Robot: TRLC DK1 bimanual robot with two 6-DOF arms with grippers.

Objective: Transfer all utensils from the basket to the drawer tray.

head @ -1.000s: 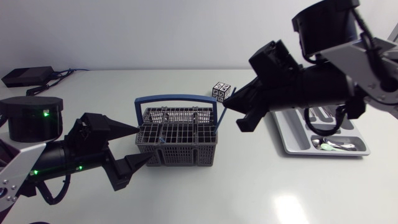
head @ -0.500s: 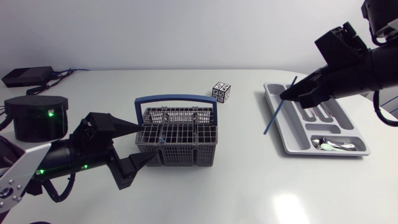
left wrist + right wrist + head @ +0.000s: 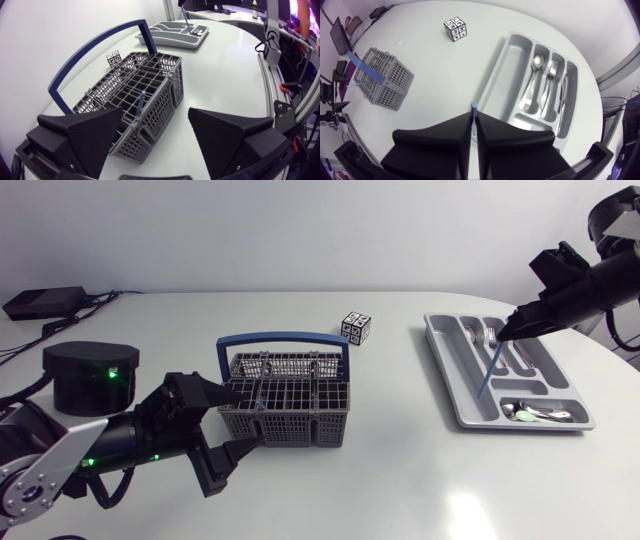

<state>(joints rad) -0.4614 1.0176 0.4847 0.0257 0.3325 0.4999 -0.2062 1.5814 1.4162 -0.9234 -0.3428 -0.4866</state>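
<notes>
The grey wire basket point(image 3: 285, 405) with a blue handle stands mid-table. A blue utensil handle point(image 3: 140, 102) sticks up in its near compartment. My left gripper point(image 3: 250, 416) is open at the basket's left end, fingers point(image 3: 80, 135) either side of the corner, touching nothing. My right gripper point(image 3: 512, 328) hangs over the grey drawer tray point(image 3: 455, 385), shut on a thin blue utensil point(image 3: 487, 370) that points down into the tray. From the right wrist view only its tip point(image 3: 474, 106) shows between the fingers. A spoon point(image 3: 536, 62), fork point(image 3: 551, 75) and knife point(image 3: 565, 95) lie in the tray point(image 3: 502, 75).
A black-and-white cube point(image 3: 356, 327) sits between basket and tray, toward the back. A black box point(image 3: 45, 302) with cables lies at the far left corner. The tray's short front compartment holds small spoons point(image 3: 535, 413).
My right arm swung from beside the basket to over the tray, carrying the blue utensil. My left gripper edged closer along the basket's left end.
</notes>
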